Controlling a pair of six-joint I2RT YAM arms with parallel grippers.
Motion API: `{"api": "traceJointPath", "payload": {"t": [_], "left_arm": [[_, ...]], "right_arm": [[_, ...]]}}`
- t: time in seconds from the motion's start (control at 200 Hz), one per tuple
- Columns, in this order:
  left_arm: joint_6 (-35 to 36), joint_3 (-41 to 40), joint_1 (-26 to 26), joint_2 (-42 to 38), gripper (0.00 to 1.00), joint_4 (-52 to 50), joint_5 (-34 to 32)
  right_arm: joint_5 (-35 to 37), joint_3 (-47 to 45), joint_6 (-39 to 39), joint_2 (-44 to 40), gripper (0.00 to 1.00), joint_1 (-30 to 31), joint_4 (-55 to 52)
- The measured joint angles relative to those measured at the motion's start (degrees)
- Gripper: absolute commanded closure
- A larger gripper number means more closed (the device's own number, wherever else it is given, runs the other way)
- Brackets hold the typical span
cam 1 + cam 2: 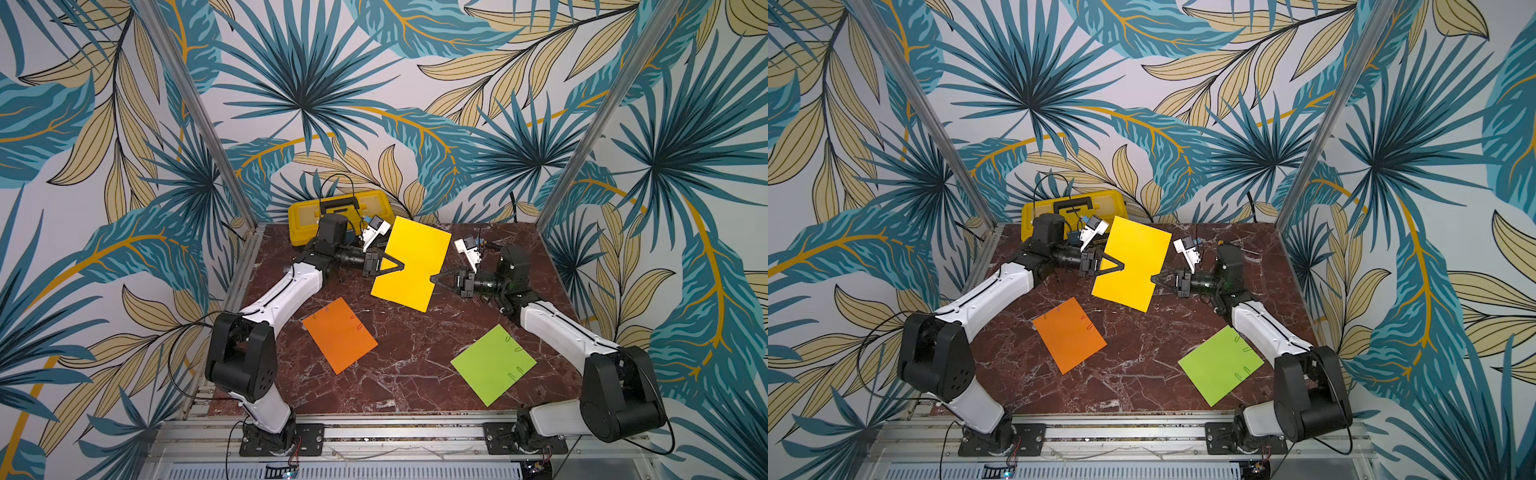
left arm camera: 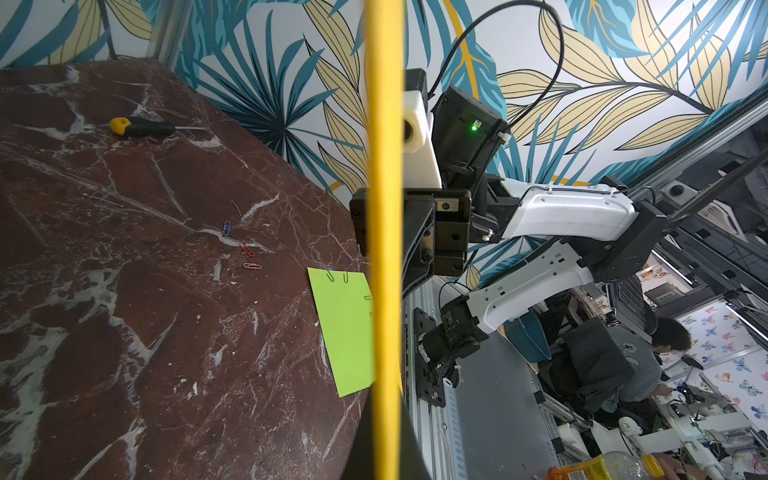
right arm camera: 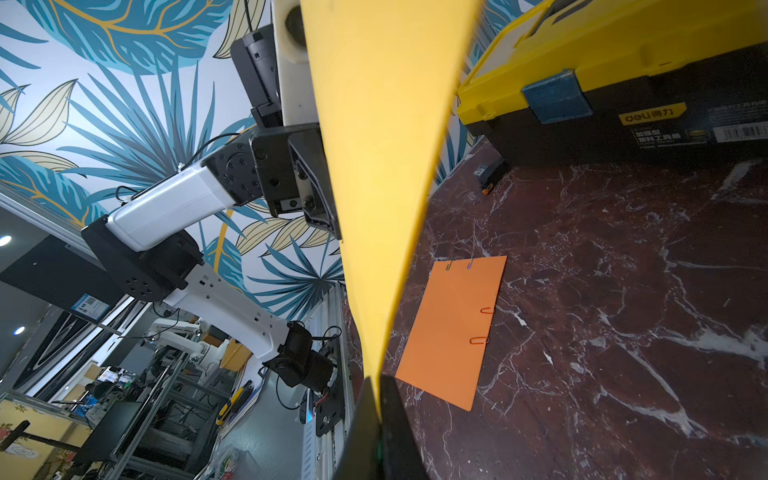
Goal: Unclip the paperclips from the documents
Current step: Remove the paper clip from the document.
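I read the table (image 1: 415, 386) in both top views as a clock face, with 12 at the far wall. The yellow sheet (image 1: 411, 257) (image 1: 1133, 257) is held up off the table, a little toward 12 from the centre.

The left gripper (image 1: 401, 266) (image 1: 1122, 266) is closed on the sheet's 9 o'clock edge. The right gripper (image 1: 433, 278) (image 1: 1154, 279) is closed on its 3 o'clock edge, slightly nearer to 6. Both jaws stand narrow, with only the paper between them.

In each wrist view the sheet appears edge-on and runs down into dark fingertips (image 2: 359, 461) (image 3: 401, 424) that press on it from both sides.

The orange sheet (image 1: 338, 334) (image 3: 451, 328) lies flat at about 7 o'clock. The green sheet (image 1: 492, 363) (image 2: 343, 332) lies flat at about 5 o'clock. Both are apart from the yellow one.

Four paperclips (image 3: 487, 310) sit on the orange sheet, two on a short edge and two on a long edge. The green sheet carries clips in the same way, and two of them (image 2: 330, 276) are clear on its short edge.

Three loose clips (image 2: 246, 249), one blue and two red, lie on the bare table a little toward 12 from the green sheet.

A yellow toolbox (image 1: 299, 224) (image 3: 623, 62) stands at 11 o'clock against the wall. A screwdriver (image 2: 141, 126) lies near 1 o'clock.
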Motion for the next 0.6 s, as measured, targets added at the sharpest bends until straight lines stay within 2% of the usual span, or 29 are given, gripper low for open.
{"api": "traceJointPath", "payload": {"t": [0.601], "left_arm": [[0.4, -0.5, 0.1, 0.0, 1.0, -0.1, 0.0]], "right_arm": [[0.0, 0.5, -2.4, 0.0, 0.98, 0.0, -3.0]]}}
